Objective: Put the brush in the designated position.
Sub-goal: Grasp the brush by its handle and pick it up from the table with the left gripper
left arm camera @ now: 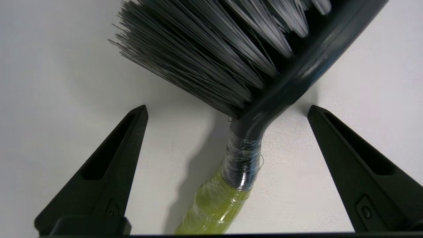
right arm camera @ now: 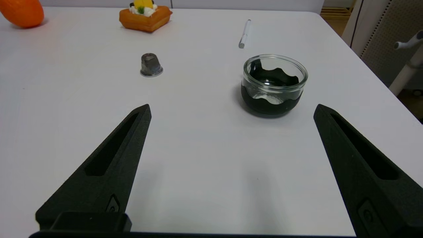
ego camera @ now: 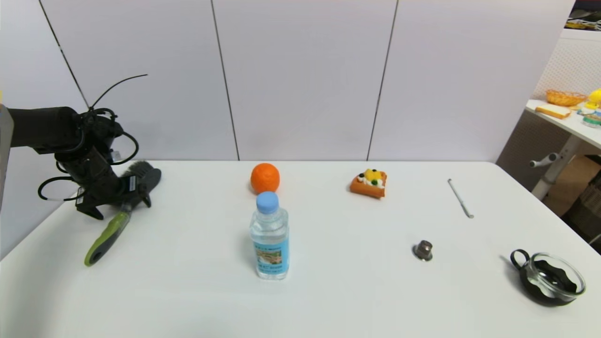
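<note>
The brush (ego camera: 109, 233) lies on the white table near its far left edge, with the dark bristled head (ego camera: 144, 175) toward the wall and the lime-green handle pointing toward me. My left gripper (ego camera: 123, 206) is low over the brush's neck and open. In the left wrist view its fingers (left arm camera: 125, 148) straddle the grey neck (left arm camera: 244, 155) without touching it, and the bristles (left arm camera: 205, 56) point sideways. My right gripper (right arm camera: 232, 107) is open and empty over the table's right side, outside the head view. The designated position carries no mark that I can see.
A water bottle (ego camera: 269, 237) stands mid-table with an orange (ego camera: 265, 178) behind it. Farther right are a toy waffle cake (ego camera: 369, 183), a thin metal pick (ego camera: 460, 198), a small metal cap (ego camera: 423, 250) and a glass-and-black bowl (ego camera: 549, 281). The table's left edge runs close to the brush.
</note>
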